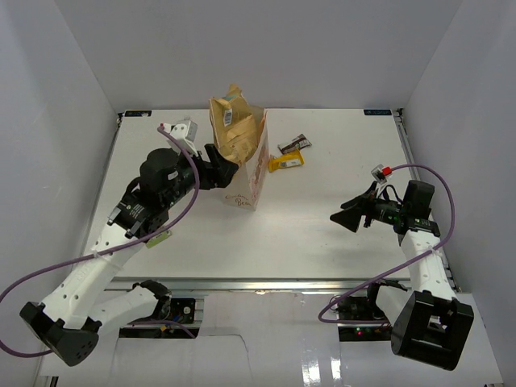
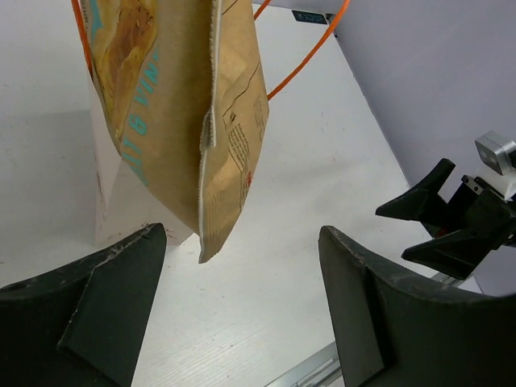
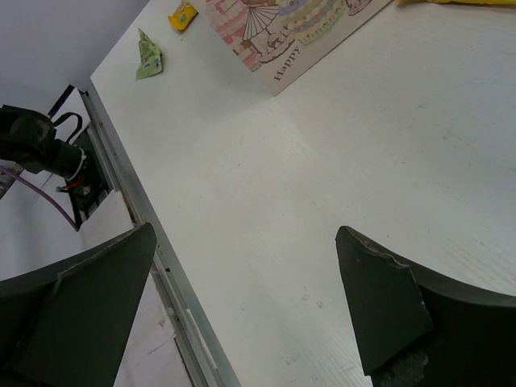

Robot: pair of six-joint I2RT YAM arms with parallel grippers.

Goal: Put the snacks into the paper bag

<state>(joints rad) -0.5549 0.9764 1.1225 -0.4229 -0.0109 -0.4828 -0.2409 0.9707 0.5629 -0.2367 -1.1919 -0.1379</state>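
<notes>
At centre-left of the surface, the paper bag stands upright. The chip bag pokes high out of its mouth, only partly in.

Risk, as I judge it: the load is top-heavy, and the left gripper sits just beside the bag wall at its 9 o'clock. A sideways nudge could tip the paper bag or lever the chip bag out.

Left gripper jaws wide apart, the chip bag's edge between them. Most of the chip bag lies close at its 1 o'clock; cannot tell whether they touch.

Dark bar and yellow wrapper lie on the surface at the bag's 2 o'clock. Green pouch lies at about its 8 o'clock.

Right gripper fully spread, empty, well apart at the bag's 4 o'clock.
</notes>
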